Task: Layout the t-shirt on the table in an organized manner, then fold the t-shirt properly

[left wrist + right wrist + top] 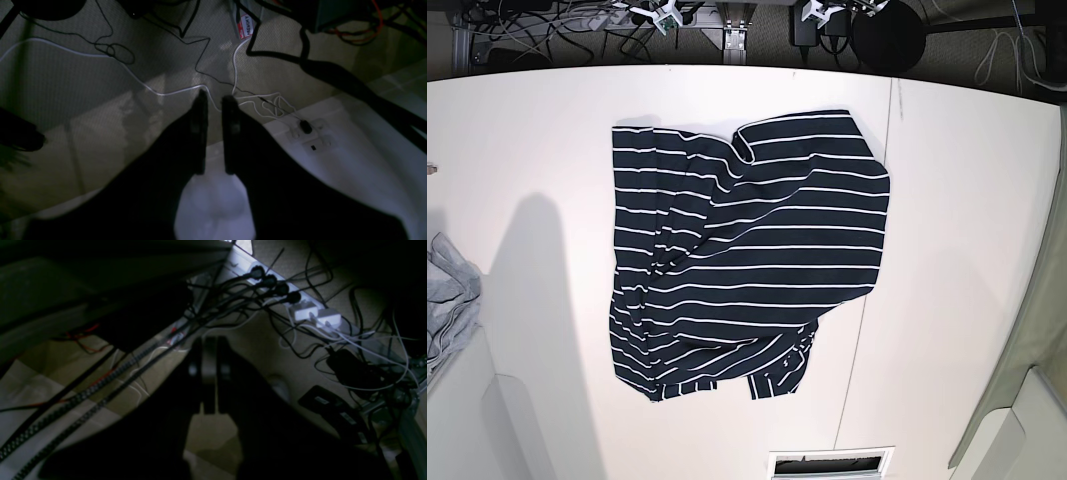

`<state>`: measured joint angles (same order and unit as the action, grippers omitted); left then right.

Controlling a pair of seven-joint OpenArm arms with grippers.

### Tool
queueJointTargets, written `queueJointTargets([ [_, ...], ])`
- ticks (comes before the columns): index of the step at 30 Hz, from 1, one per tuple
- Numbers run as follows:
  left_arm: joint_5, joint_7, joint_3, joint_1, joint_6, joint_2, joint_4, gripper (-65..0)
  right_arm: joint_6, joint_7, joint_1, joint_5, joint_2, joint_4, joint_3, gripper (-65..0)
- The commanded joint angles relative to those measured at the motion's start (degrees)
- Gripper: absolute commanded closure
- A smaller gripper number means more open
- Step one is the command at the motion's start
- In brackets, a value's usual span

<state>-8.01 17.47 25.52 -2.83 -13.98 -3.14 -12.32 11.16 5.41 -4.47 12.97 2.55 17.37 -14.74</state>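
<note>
Cloth, a dark navy short-sleeved t-shirt (747,255) with thin white stripes, lies crumpled mid-way on the off-white table (957,230); only the base view shows it. Wrist views face the cabled floor: the left gripper (215,100) has its jaws slightly apart and empty, the right gripper (209,343) has them together. A plain grey garment (447,300) lies at the table's edge.

Dark navy white-striped t-shirt (742,250) lying mid-way on big cream table (957,250), left of dark seam line (882,230); grey garment (447,300) at left edge.
</note>
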Motion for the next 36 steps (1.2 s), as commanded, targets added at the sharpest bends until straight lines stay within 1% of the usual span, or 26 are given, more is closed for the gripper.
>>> queueJointTargets([
  [1, 0.0, 1.4, 0.0, 0.0, -0.4, 0.1, -0.1, -10.4, 0.7, 0.7, -0.2, 0.1, 0.2, 0.3, 0.2, 0.0],
  [3, -0.1, 3.7, 0.0, -0.1, -0.4, 0.1, -0.1, -10.4, 0.6, 0.7, -0.2, 0.1, 0.2, 0.3, 0.2, 0.0],
  [6, -2.4, 6.7, 0.0, -0.2, -0.8, 0.1, -0.1, -10.4, 0.7, 0.7, -0.5, 0.1, 0.3, 0.3, 0.2, 0.0],
  [8, -4.4, 8.1, 0.0, -0.6, -2.5, -0.1, -0.1, -10.4, 0.6, 0.7, -1.3, 0.1, 0.5, 0.7, 0.2, 0.0],
  [10, -7.1, 8.5, 0.0, -1.3, -5.0, -0.9, -0.7, -10.4, 0.6, 0.7, -2.9, 0.1, 0.7, 1.8, 0.2, 0.0],
  [14, -11.4, 8.1, 0.0, -5.3, -9.5, -4.3, -6.8, -10.4, 0.6, 0.7, -7.8, 0.1, 1.6, 6.9, 0.2, 0.0],
  [18, -12.4, 8.1, -0.1, -11.0, -9.9, -8.3, -17.9, -10.4, 0.6, 0.7, -14.3, 0.0, 4.0, 15.7, 0.2, 0.0],
  [20, -12.4, 8.3, -0.6, -14.1, -9.9, -10.4, -24.2, -10.4, 0.7, 0.7, -17.8, -1.1, 5.3, 21.6, 0.2, 0.0],
  [21, -11.6, 8.3, -1.2, -15.6, -10.6, -11.3, -27.4, -10.4, 0.7, 0.7, -19.6, -2.3, 6.0, 24.8, 0.2, 0.0],
  [22, -10.1, 8.6, -2.1, -17.0, -12.2, -12.3, -30.5, -10.4, 0.8, 0.6, -21.4, -3.6, 6.7, 28.1, 0.2, 0.0],
  [23, -9.3, 9.0, -3.5, -18.6, -13.8, -13.0, -33.7, -10.4, 0.8, 0.7, -23.1, -4.9, 7.4, 31.5, 0.2, 0.0],
  [25, -9.4, 10.0, -7.6, -21.9, -15.5, -14.0, -39.8, -10.4, 0.8, 0.6, -26.5, -7.5, 9.0, 38.2, 0.2, 0.0],
  [26, -9.6, 10.0, -10.2, -23.7, -16.8, -14.3, -42.9, -10.4, 1.0, 0.6, -28.2, -8.5, 9.8, 41.6, 0.2, 0.0],
  [29, -12.5, 10.4, -18.9, -28.9, -21.1, -14.2, -51.9, -10.4, 1.1, 0.5, -32.7, -10.7, 12.5, 51.5, 0.2, 0.0],
  [32, -15.8, 11.6, -27.0, -33.1, -23.4, -14.2, -60.8, -10.4, 1.1, 0.2, -36.5, -12.2, 15.4, 60.8, 0.2, 0.0],
  [34, -18.1, 13.4, -31.8, -35.6, -24.4, -14.2, -66.7, -10.4, 1.0, 0.2, -38.6, -13.4, 17.4, 66.7, 0.2, 0.0],
  [36, -21.4, 15.7, -36.5, -37.8, -24.9, -14.2, -72.7, -10.4, 1.0, 0.2, -40.2, -15.9, 19.3, 72.2, 0.2, 0.0],
])
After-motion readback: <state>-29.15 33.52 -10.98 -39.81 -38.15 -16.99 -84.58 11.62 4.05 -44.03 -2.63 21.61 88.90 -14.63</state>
